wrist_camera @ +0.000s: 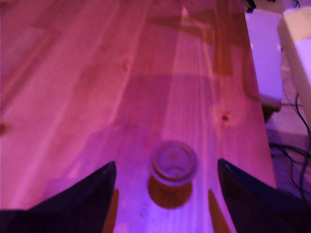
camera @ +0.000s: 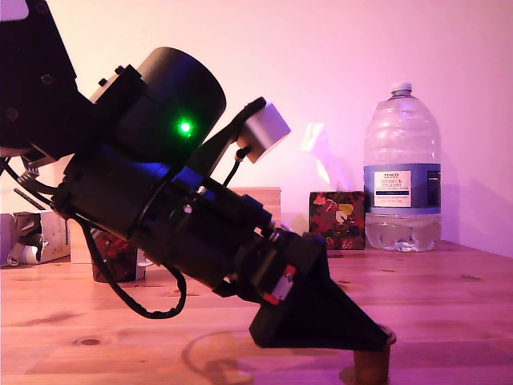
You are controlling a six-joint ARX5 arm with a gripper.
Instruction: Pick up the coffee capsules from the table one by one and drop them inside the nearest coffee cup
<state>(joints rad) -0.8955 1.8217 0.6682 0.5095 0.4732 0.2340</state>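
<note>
A small brown coffee capsule (wrist_camera: 172, 167) stands on the pine table (wrist_camera: 73, 97), its round flat face towards the wrist camera. My gripper (wrist_camera: 166, 164) is open, with one dark finger (wrist_camera: 85, 201) on each side of the capsule and a clear gap to both. In the exterior view the gripper (camera: 383, 338) is low over the table (camera: 449, 305), its tip just above the capsule (camera: 370, 367). A dark red-patterned object (camera: 112, 257) behind the arm may be the coffee cup; most of it is hidden.
A cube-shaped floral box (camera: 337, 218) with a tissue sticking out and a large water bottle (camera: 401, 172) stand at the back on the exterior view's right. Pale boxes (camera: 36, 237) sit at the back left. White objects and cables (wrist_camera: 272, 63) lie past the table edge.
</note>
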